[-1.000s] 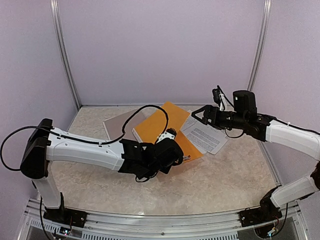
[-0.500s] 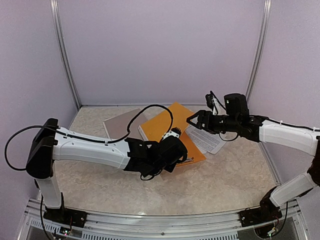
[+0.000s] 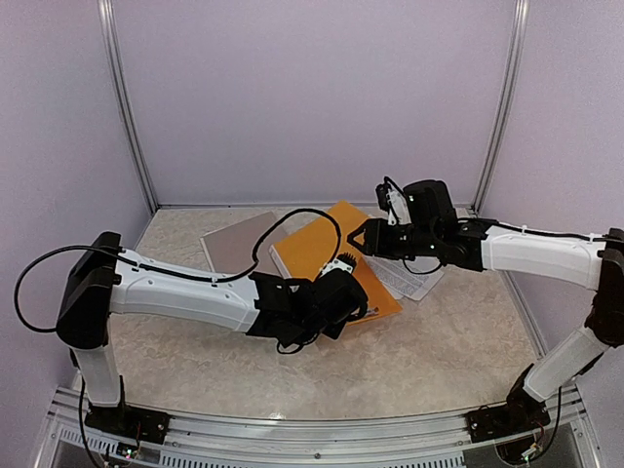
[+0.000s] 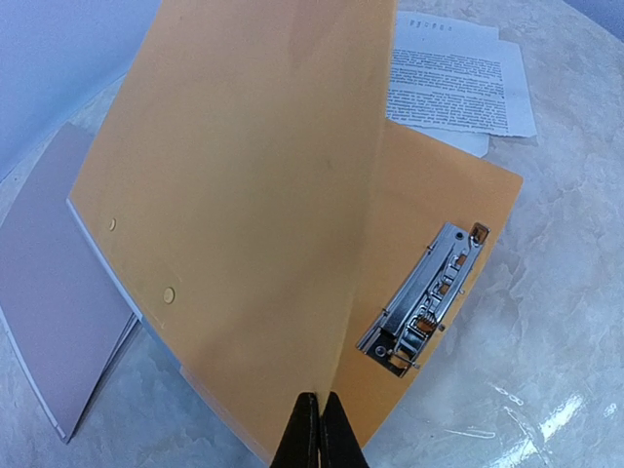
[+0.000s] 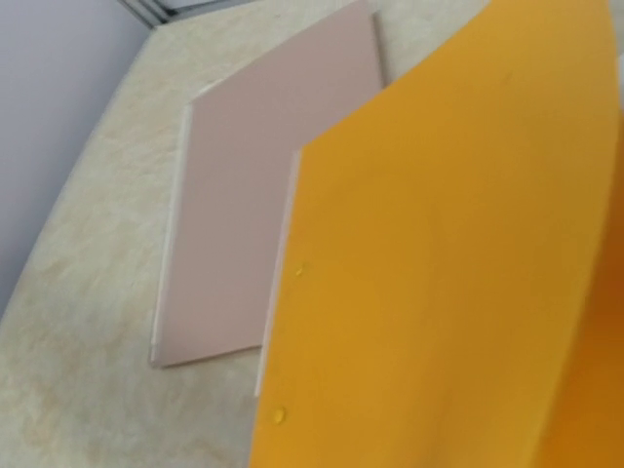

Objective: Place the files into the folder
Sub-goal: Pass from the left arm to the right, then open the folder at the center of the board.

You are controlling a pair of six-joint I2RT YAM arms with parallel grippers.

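Observation:
The orange folder (image 3: 317, 242) lies mid-table with its front cover (image 4: 244, 195) lifted. My left gripper (image 4: 319, 434) is shut on that cover's near edge, close to the spine, and sits at the folder's near side in the top view (image 3: 353, 291). A metal clip (image 4: 427, 297) shows on the inner back board. The files (image 3: 414, 281), white printed sheets, lie flat to the right of the folder (image 4: 453, 83). My right gripper (image 3: 359, 237) hovers at the cover's far right edge with its fingers apart. They do not show in its own wrist view, where the orange cover (image 5: 458, 244) fills the right half of the frame.
A pale pink folder (image 3: 234, 244) lies flat left of the orange one, partly under it (image 5: 263, 195). Purple walls and metal posts close in the back and sides. The left arm's black cable (image 3: 292, 214) loops over the folder.
My right arm has moved left, off the files and up to the raised cover, its jaws narrowing. The left gripper has shifted slightly right, still pinching the cover.

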